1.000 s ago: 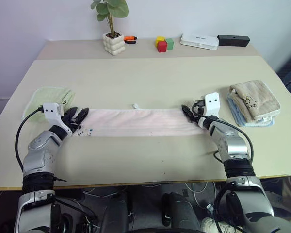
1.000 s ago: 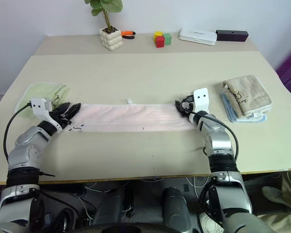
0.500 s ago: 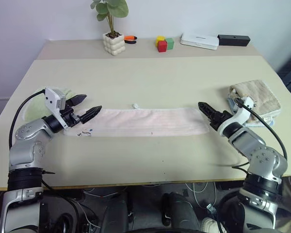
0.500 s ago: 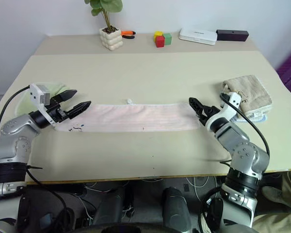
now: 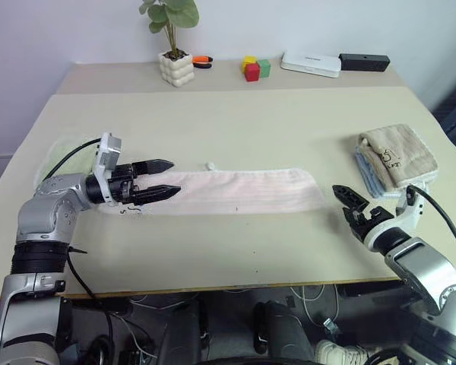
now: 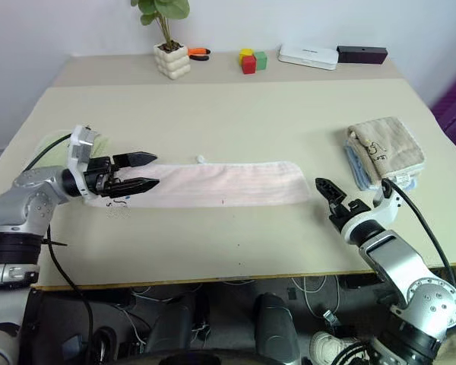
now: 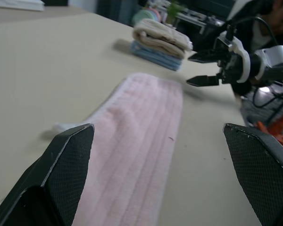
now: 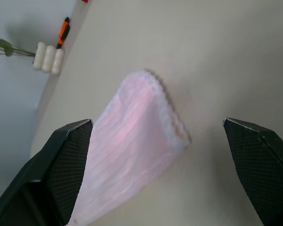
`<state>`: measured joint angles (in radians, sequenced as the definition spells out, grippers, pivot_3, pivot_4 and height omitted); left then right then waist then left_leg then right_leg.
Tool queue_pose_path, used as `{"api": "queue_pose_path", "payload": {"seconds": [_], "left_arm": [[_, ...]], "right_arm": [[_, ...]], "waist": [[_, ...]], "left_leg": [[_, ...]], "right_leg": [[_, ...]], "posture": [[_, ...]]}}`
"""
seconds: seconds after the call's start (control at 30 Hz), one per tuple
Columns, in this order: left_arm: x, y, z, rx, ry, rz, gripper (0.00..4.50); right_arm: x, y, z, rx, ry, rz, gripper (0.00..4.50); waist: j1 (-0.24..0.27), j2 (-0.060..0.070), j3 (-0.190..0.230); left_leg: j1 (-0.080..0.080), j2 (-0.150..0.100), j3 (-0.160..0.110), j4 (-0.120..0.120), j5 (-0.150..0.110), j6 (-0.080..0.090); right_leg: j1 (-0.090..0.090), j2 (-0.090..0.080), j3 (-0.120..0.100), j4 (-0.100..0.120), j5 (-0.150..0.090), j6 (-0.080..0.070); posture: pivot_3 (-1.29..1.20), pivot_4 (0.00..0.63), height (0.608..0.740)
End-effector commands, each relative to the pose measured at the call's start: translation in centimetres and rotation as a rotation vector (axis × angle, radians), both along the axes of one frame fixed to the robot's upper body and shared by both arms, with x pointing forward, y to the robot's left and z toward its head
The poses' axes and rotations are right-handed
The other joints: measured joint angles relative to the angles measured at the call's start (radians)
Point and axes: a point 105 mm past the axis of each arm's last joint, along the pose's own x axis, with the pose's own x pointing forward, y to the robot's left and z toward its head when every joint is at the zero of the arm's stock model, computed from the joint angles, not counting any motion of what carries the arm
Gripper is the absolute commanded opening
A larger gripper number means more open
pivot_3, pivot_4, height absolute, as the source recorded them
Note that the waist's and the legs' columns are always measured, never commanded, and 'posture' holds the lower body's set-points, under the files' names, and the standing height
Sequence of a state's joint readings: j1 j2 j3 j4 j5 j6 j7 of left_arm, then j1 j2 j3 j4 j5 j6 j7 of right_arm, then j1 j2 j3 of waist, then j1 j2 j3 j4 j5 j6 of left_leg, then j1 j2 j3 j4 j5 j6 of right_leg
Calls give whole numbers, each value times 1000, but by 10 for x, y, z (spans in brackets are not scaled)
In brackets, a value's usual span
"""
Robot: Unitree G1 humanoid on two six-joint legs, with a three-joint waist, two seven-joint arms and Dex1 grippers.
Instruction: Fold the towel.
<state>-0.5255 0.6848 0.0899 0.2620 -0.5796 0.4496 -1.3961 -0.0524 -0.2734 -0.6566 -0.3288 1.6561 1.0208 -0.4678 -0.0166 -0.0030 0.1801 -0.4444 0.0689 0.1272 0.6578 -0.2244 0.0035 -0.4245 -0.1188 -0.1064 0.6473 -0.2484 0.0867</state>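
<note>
The pale pink towel [image 5: 235,192] lies flat on the table as one long narrow strip running left to right, with a small dark mark [image 5: 134,209] at its left end. My left gripper [image 5: 172,177] is open and points right, level, just over that left end, holding nothing. In the left wrist view the towel [image 7: 141,141] stretches away between my open fingers [image 7: 61,174]. My right gripper [image 5: 343,202] is open and empty, a little off the towel's right end, towards the near edge. The right wrist view shows that towel end [image 8: 132,141].
A light green folded towel [image 5: 68,148] lies behind my left arm. A beige folded towel [image 5: 399,156] sits on a blue one at the right. At the back stand a plant pot [image 5: 177,67], coloured blocks [image 5: 254,68], a white box [image 5: 311,65] and a black box [image 5: 365,62].
Both grippers have come off the towel's ends. The left one opened and swung to point right above the left end. The right one drew back towards the near table edge.
</note>
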Motion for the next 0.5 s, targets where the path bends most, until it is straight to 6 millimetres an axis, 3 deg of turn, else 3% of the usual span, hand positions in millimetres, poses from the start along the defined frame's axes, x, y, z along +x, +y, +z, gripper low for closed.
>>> {"api": "queue_pose_path", "payload": {"seconds": [0.03, 0.33, 0.5], "left_arm": [[-1, -2, 8, 3, 7, -40, 4481], [-2, 3, 15, 23, -41, -12, 4481], [-6, 7, 15, 23, -46, 28, 4481]], "right_arm": [[-6, 12, 1, -16, 16, 35, 4500], [7, 23, -7, 91, 41, 24, 4500], [18, 29, -17, 46, 73, 46, 4500]], "waist": [[1, 0, 0], [3, 0, 0], [1, -1, 0]], "left_leg": [[0, 0, 0, 0, 0, 0], [0, 0, -3, 0, 0, 0], [0, 0, -3, 0, 0, 0]], "right_leg": [[0, 0, 0, 0, 0, 0], [0, 0, 1, -2, 0, 0], [0, 0, 1, -2, 0, 0]], "posture": [[0, 150, 740], [0, 150, 740], [0, 150, 740]]}}
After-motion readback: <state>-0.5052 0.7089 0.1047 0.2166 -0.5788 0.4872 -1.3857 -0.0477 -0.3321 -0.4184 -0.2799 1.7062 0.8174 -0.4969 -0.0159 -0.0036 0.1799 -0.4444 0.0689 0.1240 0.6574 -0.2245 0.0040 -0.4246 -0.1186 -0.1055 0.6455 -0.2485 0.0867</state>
